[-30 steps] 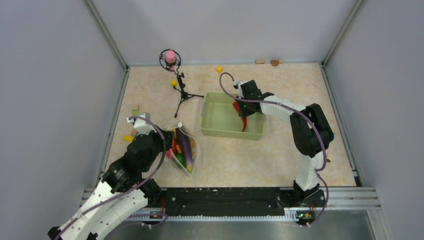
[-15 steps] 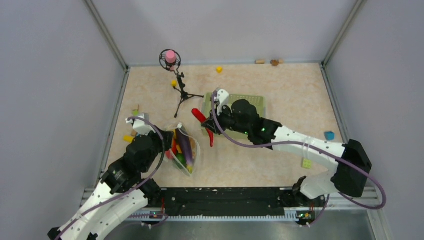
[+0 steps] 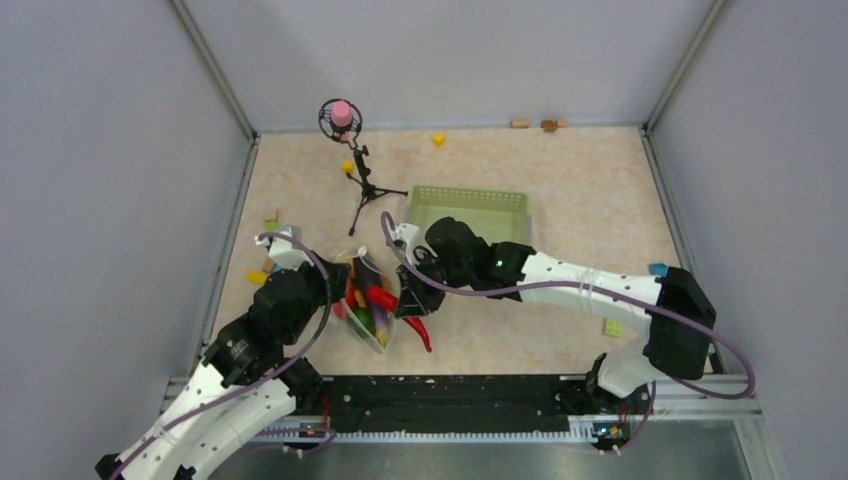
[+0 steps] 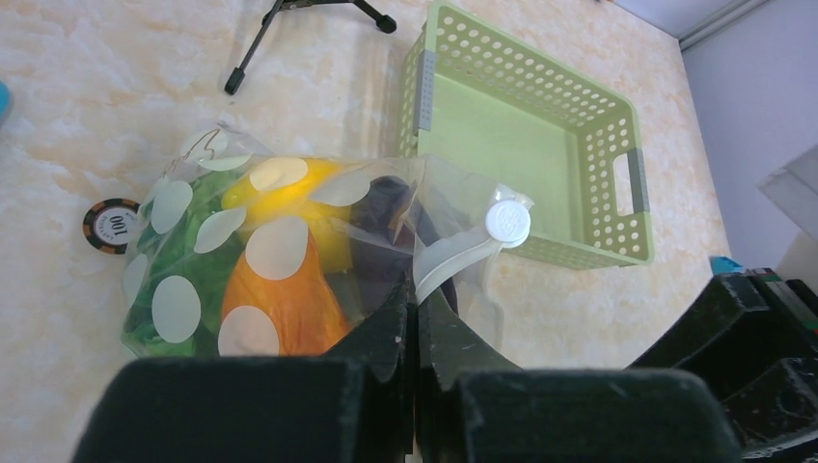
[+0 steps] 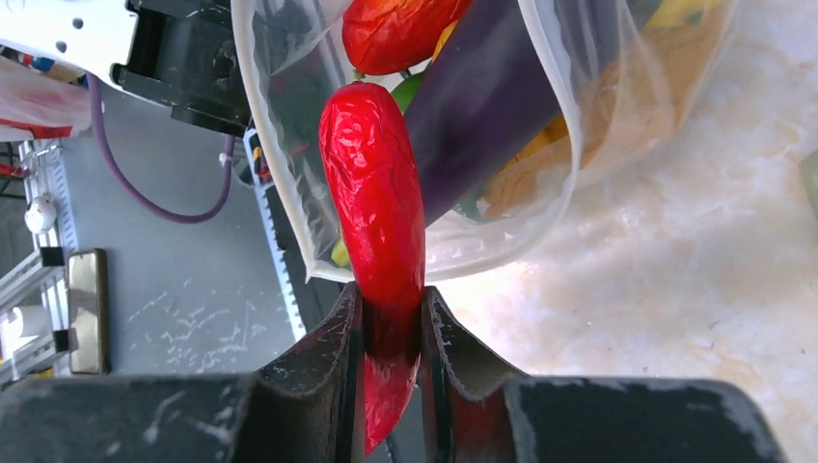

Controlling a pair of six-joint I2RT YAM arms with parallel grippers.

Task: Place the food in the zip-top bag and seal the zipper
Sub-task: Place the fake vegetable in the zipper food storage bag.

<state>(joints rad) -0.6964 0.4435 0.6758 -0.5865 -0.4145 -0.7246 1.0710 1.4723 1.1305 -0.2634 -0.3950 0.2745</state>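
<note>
The red chili (image 5: 376, 222) sits in my right gripper (image 5: 388, 309), pinched across its narrower lower part. Its thick end sticks out past the fingertips and its pointed tail trails back between the fingers. The jaws are only a chili's width apart, squeezed on both of its sides.

From the right wrist camera, the thick end reaches over the rim of the zip-top bag (image 5: 598, 116) and into the open mouth. It lies just beside the dark purple eggplant (image 5: 482, 125), though I cannot tell whether they touch.

From above, the chili (image 3: 385, 298) has its head inside the bag (image 3: 365, 318), while its tail pokes out to the right, under the right gripper (image 3: 410, 305).

The bag lies on the marbled table (image 3: 560, 170) at the left, in front of the left arm, with its mouth turned toward the right arm. Through the dotted film on the left wrist camera I make out a lemon (image 4: 309, 193) and an orange piece (image 4: 289, 289).

My left gripper (image 4: 415, 309) is pressed together on the bag's mouth edge, holding it up. The whitish zipper (image 4: 449, 265) curves away from the fingertips to a round white tab.

Beyond the bag stands the green mesh basket (image 4: 521, 135), right next to it. A poker chip (image 4: 113, 224) lies by the bag's far corner. A small black tripod (image 3: 365, 185) stands farther back.
</note>
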